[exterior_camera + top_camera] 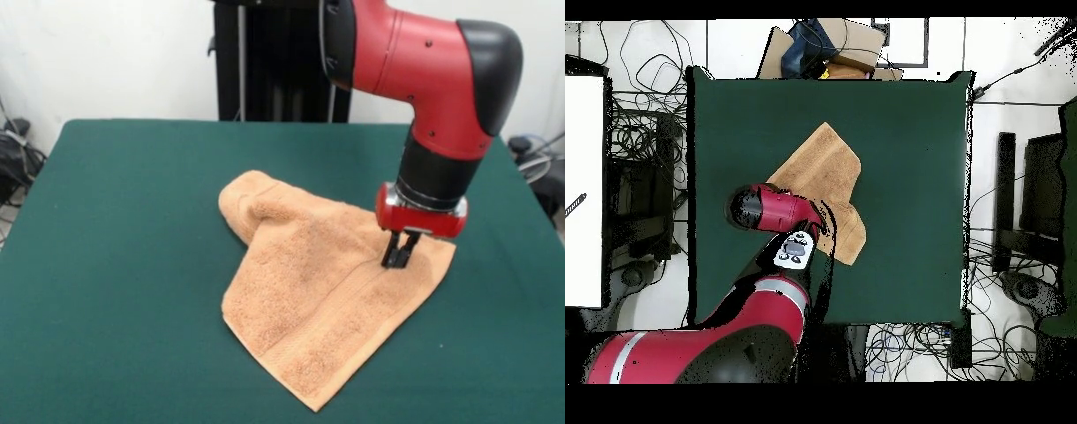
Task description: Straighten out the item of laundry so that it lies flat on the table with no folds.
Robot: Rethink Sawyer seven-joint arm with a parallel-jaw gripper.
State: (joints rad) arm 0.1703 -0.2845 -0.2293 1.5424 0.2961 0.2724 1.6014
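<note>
Towel: light orange-tan terry towel [318,291] lies around the middle of the table, turned like a diamond, one corner pointing at the near edge in the front view.
Folds: its far-left corner is rolled over into a rounded hump; the rest lies flat.
Gripper: black gripper [400,255] presses onto the towel's right corner; fingers close together, seemingly pinching the cloth.
Table: dark green top [115,265].
</note>
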